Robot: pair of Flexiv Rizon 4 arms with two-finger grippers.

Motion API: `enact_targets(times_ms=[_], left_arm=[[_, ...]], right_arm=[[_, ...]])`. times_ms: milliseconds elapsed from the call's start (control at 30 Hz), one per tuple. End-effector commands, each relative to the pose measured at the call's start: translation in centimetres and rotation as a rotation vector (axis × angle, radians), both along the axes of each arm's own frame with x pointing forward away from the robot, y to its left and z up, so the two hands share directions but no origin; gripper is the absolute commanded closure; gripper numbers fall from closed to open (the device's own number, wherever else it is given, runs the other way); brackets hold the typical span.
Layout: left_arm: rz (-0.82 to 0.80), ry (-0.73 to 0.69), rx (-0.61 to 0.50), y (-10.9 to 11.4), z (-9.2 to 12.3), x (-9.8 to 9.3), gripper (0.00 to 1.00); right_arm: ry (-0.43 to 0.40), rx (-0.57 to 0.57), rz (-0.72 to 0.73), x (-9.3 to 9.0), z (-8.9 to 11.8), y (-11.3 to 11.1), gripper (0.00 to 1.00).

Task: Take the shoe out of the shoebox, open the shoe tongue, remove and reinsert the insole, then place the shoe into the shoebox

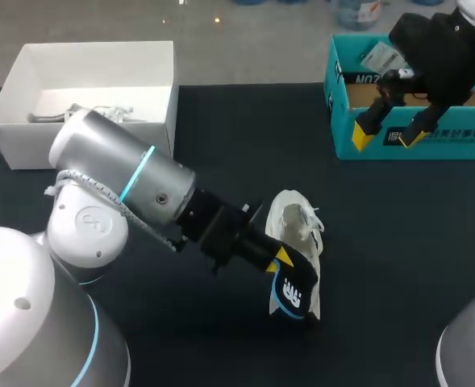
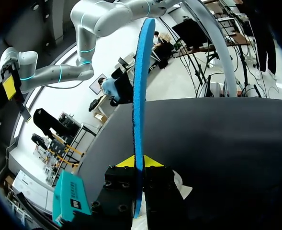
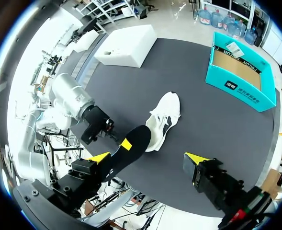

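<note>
Head view: grips the black insole (image 1: 295, 292) in the left gripper (image 1: 281, 260) at the heel end of the white sneaker (image 1: 295, 222) lying on the worktop (image 1: 245, 137), probably angled for sliding back in. Hangs the right gripper (image 1: 389, 135) above the teal shoebox (image 1: 455, 137), spread wide and empty, likely clear of the work.
Left wrist view: pinches the insole edge-on, clamped tight.
Right wrist view: holds nothing, wide apart.

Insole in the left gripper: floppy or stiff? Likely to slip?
Probably fairly stiff: the insole stands out from the left gripper nearly straight, with a slight bow. Likely light, since it looks thin edge-on. Pinched at one end only, so it might pivot when pushed into the shoe.
</note>
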State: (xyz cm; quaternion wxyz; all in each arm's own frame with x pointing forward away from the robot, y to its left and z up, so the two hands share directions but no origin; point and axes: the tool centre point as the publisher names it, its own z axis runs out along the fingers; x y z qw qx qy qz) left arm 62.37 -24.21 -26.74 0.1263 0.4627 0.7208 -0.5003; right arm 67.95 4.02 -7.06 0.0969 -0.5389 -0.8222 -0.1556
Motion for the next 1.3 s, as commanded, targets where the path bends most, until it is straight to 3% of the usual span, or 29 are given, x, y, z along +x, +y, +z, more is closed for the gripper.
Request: enact_targets(times_ms=[33, 300, 867, 1300], left_arm=[[-0.004, -0.007, -0.015, 0.1, 0.8, -0.6, 1.0], [-0.026, -0.005, -0.006, -1.2, 0.2, -1.2, 1.0], [-0.01, -0.005, 0.048, -2.1, -2.4, -0.1, 1.0], [-0.015, -0.015, 0.025, -1.9, -0.8, 0.4, 1.0]], right_arm=[[0.004, -0.003, 0.001, 0.2, 0.0, 0.1, 0.0], [0.004, -0.003, 0.001, 0.2, 0.0, 0.1, 0.0], [0.004, -0.003, 0.001, 0.2, 0.0, 0.1, 0.0], [0.004, -0.003, 0.001, 0.2, 0.0, 0.1, 0.0]])
